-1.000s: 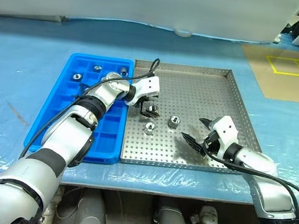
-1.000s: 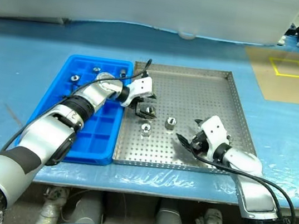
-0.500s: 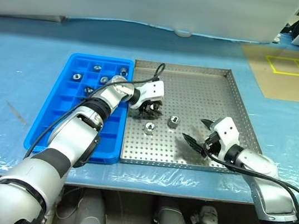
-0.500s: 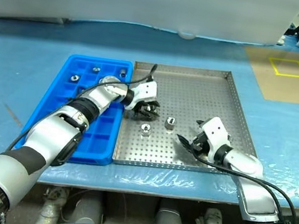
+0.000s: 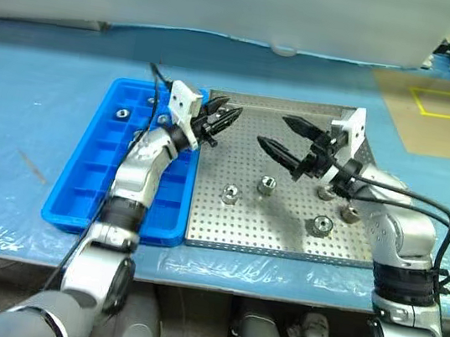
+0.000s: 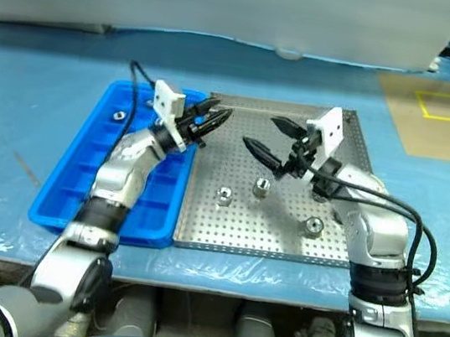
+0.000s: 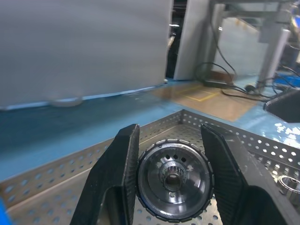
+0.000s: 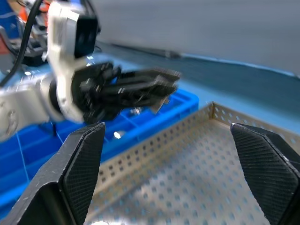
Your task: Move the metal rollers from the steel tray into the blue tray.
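Observation:
My left gripper (image 5: 218, 120) is shut on one metal roller (image 7: 173, 183), a ribbed silvery disc with a dark centre hole. It is held in the air over the steel tray's (image 5: 277, 103) left rim, next to the blue tray (image 5: 89, 174). Facing it above the tray's middle, my right gripper (image 5: 273, 133) is open and holds nothing. Several rollers lie on the steel tray, among them one (image 5: 231, 193) near the middle, one (image 5: 266, 185) beside it and one (image 5: 319, 225) further right. Several rollers (image 5: 121, 111) sit in far compartments of the blue tray.
Both trays rest side by side on a blue plastic-covered table (image 5: 27, 130). A white wall panel runs along the far edge. A brown patch of the table top with yellow tape (image 5: 446, 104) lies at the far right. My left gripper (image 8: 126, 86) shows in the right wrist view.
My left gripper closed on a roller in the steel tray, lifted it and swung up to point forward. My right arm rose from the tray's near right toward its middle, still open.

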Action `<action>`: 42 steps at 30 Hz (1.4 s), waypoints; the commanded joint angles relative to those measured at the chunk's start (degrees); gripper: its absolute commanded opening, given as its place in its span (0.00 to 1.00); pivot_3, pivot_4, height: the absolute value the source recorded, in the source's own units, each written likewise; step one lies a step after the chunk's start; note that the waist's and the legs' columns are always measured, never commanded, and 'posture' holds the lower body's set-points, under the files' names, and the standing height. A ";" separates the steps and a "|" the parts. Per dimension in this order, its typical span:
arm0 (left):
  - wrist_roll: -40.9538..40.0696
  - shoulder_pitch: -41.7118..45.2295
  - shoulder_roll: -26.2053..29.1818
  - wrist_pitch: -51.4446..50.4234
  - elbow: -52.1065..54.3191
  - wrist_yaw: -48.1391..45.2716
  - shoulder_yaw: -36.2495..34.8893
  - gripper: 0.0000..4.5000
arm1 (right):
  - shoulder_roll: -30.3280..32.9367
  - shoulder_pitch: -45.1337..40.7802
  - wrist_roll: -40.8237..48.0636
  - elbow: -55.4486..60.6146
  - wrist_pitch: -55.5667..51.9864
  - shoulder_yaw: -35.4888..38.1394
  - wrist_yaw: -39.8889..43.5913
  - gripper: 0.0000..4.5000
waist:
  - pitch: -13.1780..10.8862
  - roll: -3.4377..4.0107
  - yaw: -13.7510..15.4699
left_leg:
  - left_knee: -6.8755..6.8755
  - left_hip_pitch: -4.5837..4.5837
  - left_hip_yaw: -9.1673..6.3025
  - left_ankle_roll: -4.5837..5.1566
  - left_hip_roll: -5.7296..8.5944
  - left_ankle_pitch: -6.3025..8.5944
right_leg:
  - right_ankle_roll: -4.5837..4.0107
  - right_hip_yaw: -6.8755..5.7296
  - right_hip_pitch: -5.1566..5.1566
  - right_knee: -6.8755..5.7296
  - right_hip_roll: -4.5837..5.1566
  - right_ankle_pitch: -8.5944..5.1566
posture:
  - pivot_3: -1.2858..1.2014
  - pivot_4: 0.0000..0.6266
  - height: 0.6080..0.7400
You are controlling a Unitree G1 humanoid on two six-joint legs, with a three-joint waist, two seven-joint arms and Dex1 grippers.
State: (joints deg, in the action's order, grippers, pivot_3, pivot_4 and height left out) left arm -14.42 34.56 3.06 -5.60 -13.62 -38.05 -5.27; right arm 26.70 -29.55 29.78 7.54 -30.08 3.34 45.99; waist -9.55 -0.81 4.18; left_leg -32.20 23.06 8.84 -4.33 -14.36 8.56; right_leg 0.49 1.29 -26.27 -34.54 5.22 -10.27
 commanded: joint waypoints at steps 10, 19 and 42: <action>8.52 -20.81 1.97 -7.23 32.52 24.66 -2.21 0.39 | -6.96 -13.66 -4.26 -19.80 7.55 -10.20 14.14 1.00 | -0.05 0.12 4.06 | 0.03 0.27 -0.26 -0.10 -0.26 -0.05 | -0.05 -0.55 -0.09 0.00 0.00 -0.05 | 0.70 0.24 1.00; 14.07 -29.92 1.75 -12.61 40.27 36.87 -6.30 0.39 | -11.35 -17.80 -7.06 -27.42 11.25 -12.77 20.32 1.00 | -0.08 0.18 8.71 | 0.01 0.59 -0.49 -0.13 -0.46 -0.06 | -0.24 -1.08 -0.15 -0.01 -0.01 -0.21 | 0.74 0.24 1.00; 10.33 -17.60 5.71 -14.73 23.37 30.84 -0.92 0.39 | -11.07 -13.91 -8.77 -24.09 11.70 -11.72 18.14 1.00 | -0.10 0.24 12.39 | -0.05 0.47 -0.55 -0.41 -0.47 -0.22 | -0.23 -1.07 -0.09 -0.26 -0.03 -0.20 | 0.70 0.24 1.00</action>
State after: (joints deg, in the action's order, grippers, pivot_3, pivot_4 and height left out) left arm -3.60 15.69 8.60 -20.49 8.67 -6.77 -6.61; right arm 15.65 -43.73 20.46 -19.15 -19.21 -9.62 64.39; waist -9.65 -0.57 16.57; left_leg -32.26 23.52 8.28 -4.74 -14.83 8.33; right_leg 0.26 0.22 -26.35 -34.81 5.19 -10.47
